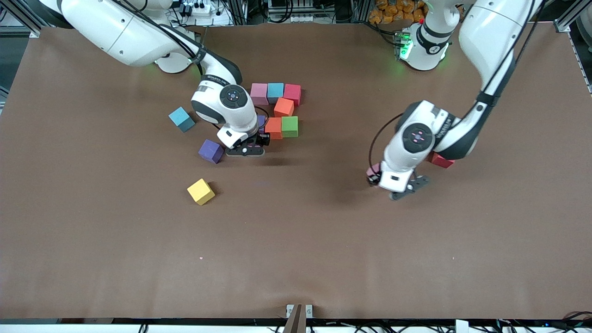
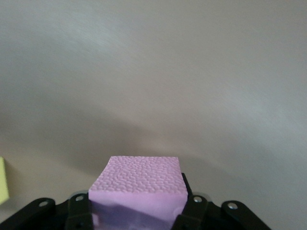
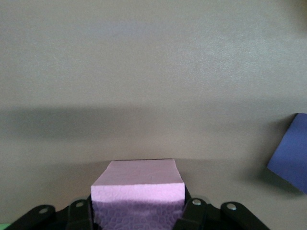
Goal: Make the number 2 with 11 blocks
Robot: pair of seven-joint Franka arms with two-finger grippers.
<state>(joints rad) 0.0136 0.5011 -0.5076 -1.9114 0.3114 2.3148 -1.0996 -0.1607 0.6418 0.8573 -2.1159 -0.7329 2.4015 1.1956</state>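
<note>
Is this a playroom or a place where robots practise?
Probably a robot lab. Two white arms work at a brown table of coloured blocks, with cables and power strips along its edge. Each gripper, left and right, holds a pink block.

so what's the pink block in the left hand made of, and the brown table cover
The pink block looks like soft foam with a matte finish: its top shows a fine pebbled, cell-like texture and no shine. The left hand is shut on it. The brown table cover looks like matte paper or thin sheet: flat, dull and even in colour. The exact material cannot be told.
</note>
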